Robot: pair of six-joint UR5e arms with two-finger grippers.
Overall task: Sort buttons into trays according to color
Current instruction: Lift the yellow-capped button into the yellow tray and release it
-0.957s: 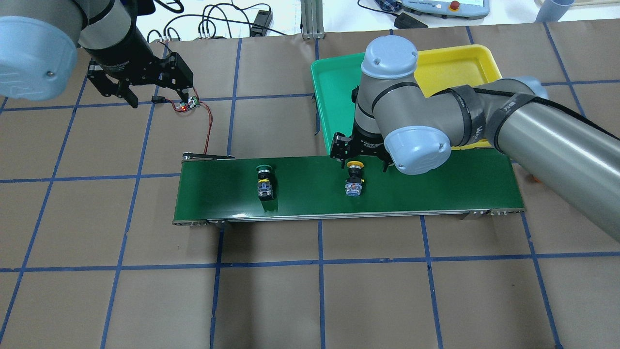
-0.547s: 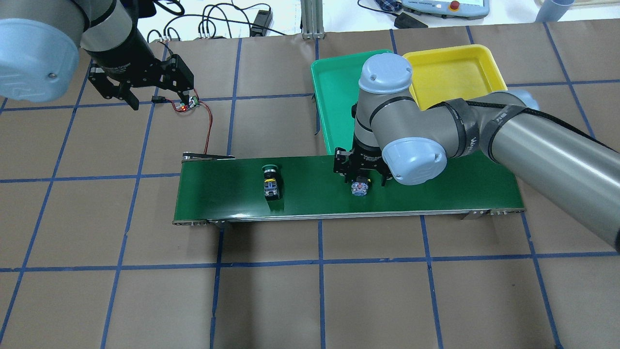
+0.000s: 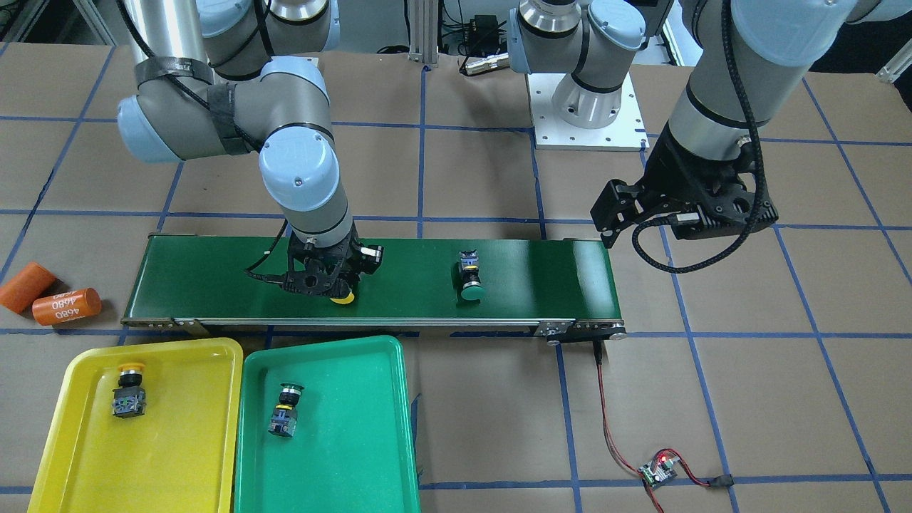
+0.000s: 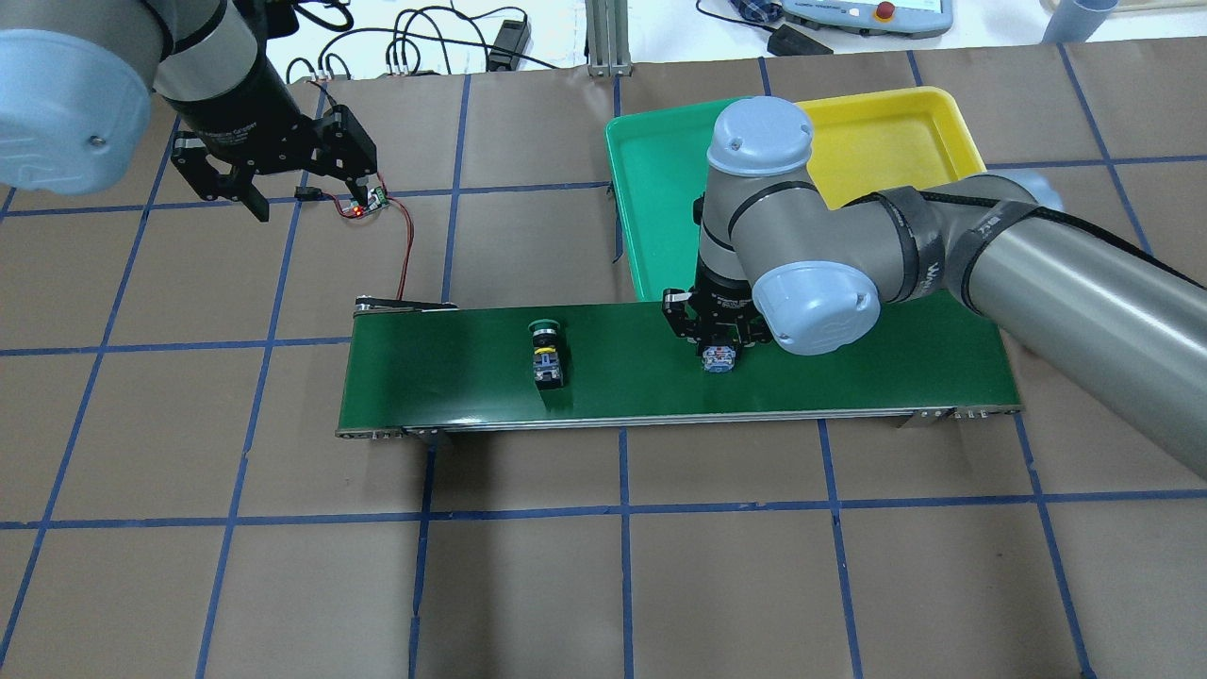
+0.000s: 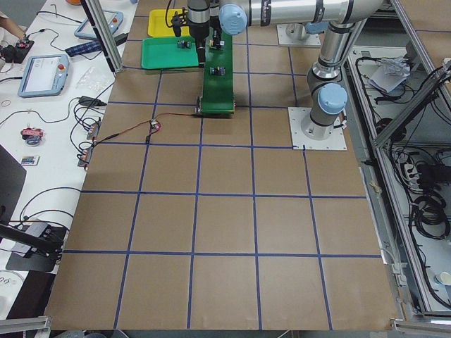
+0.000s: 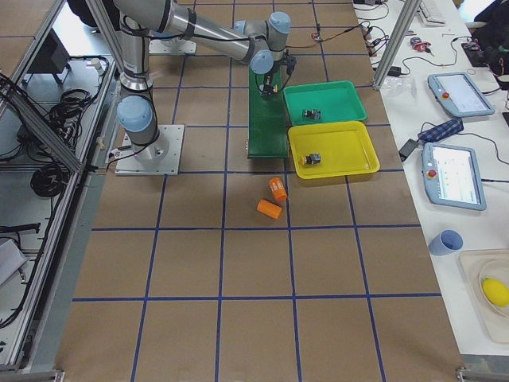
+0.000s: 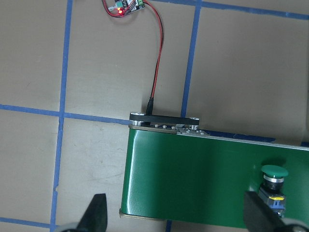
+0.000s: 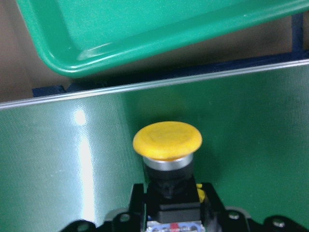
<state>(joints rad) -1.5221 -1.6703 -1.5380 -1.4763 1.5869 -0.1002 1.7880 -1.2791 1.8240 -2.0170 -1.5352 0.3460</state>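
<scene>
On the dark-green belt (image 4: 849,377) lies a yellow button (image 8: 167,140), and my right gripper (image 4: 719,355) is shut on its black body (image 3: 343,298). A green button (image 4: 547,354) lies further left on the belt (image 3: 470,279), untouched. My left gripper (image 4: 307,196) hangs open above the table beyond the belt's left end; in its wrist view the green button (image 7: 273,183) shows at the lower right. The yellow tray (image 3: 71,399) holds a yellow button (image 3: 129,390). The green tray (image 3: 342,442) beside it holds a green button (image 3: 286,410).
Two orange cylinders (image 3: 65,306), one marked 4680, lie on the table off the belt's end near the yellow tray. A small circuit board (image 4: 368,203) with a red wire to the belt lies under my left gripper. Both trays sit against the belt's far side.
My right gripper came down over the yellow button and shut on it, drifting right with it. The green button travelled right along the belt. The left arm barely moved.
</scene>
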